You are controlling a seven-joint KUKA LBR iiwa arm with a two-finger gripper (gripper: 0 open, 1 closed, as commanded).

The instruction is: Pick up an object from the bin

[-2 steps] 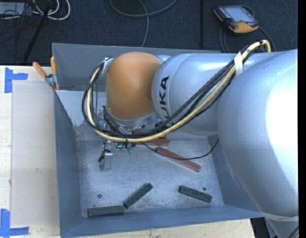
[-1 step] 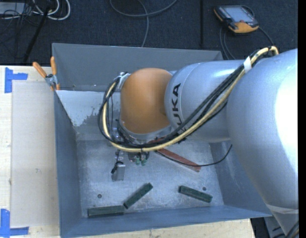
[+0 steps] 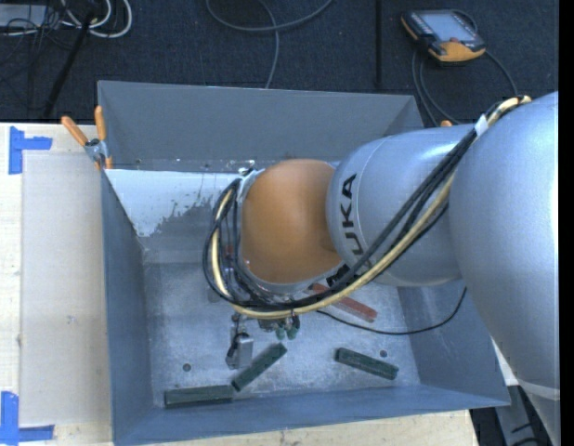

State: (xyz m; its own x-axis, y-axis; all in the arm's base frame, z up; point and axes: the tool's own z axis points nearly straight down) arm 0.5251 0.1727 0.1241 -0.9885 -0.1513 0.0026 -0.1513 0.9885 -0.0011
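Candidate number one, if you ask me, is the short dark bar (image 3: pixel 261 364) lying tilted on the floor of the bin (image 3: pixel 129 277), near the front and a bit left of middle. The gripper (image 3: pixel 239 349) hangs low right beside its upper left side, close enough that it may be touching, though I can't say for sure. I also honestly can't tell whether the claw is open or closed. The orange cover (image 3: pixel 282 219) on the wrist and the loop of cables (image 3: pixel 215 249) hide most of it from where I stand.

To do this well, I'd guess it wants to turn the claw square across the bar's narrow width. It should also come down nearer the bar's middle than its end, so the bar doesn't swing or slip out when lifted. The bar lies flat on bare metal, so it has to go right down to the floor.

Nothing much crowds it. A flat dark bar (image 3: pixel 199 397) lies just below and to the left, its right end near the tilted one's lower tip, which is the only thing likely to get nudged. A third dark bar (image 3: pixel 366 363) sits well off to the right. A reddish stick (image 3: pixel 350 308) pokes out from under the arm (image 3: pixel 426 203), farther back.
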